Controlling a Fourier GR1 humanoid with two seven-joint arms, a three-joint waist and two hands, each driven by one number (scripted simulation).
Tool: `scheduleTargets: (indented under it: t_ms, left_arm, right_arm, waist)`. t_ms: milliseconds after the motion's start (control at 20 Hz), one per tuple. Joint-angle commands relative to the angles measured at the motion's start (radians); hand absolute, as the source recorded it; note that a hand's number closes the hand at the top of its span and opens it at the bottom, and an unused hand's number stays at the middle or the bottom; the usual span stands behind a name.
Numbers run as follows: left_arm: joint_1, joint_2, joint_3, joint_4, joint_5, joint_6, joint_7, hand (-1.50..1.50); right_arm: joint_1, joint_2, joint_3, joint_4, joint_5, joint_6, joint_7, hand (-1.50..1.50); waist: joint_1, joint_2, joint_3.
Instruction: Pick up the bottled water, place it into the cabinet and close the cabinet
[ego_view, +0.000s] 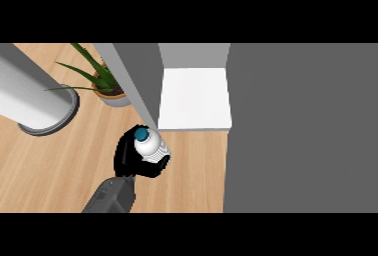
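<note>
Probably kitchen: wooden counter (59, 165), cabinet (193, 100).

Light wooden counter (52, 165) carries a potted plant (103, 80) beside a grey cylinder (33, 102).

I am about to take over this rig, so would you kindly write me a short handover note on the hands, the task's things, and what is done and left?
Left hand: curled round the bottled water, held above the wooden counter just in front of the cabinet.
Right hand: not in view.
Cabinet: open, white shelf showing; its door stands swung out at the shelf's right side.
Done: bottle picked up and brought to the cabinet's front edge.
Left: set the bottle on the shelf, let go, draw the hand back, close the door.
</note>
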Motion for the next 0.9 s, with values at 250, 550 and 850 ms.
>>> scheduleTargets:
  t_ms: [250, 550, 850]
  left_arm:
    - [-0.104, -0.002, -0.233, -0.227, 0.007, 0.352, 0.165, 1.50]
    - [-0.279, -0.002, -0.308, -0.198, 0.072, 0.545, 0.264, 1.50]
    - [-0.520, -0.002, -0.295, -0.005, 0.090, 0.627, 0.355, 1.50]
  right_arm:
    - [0.044, -0.013, -0.054, -0.106, -0.106, 0.013, 0.025, -1.50]
    - [0.012, 0.014, -0.049, -0.066, -0.079, 0.010, 0.008, -1.50]
    - [-0.042, -0.003, -0.076, -0.051, -0.092, 0.009, 0.052, -1.50]
  waist:
    - [-0.004, 0.001, 0.000]
    - [-0.018, 0.004, -0.001]
    - [-0.023, 0.011, -0.001]
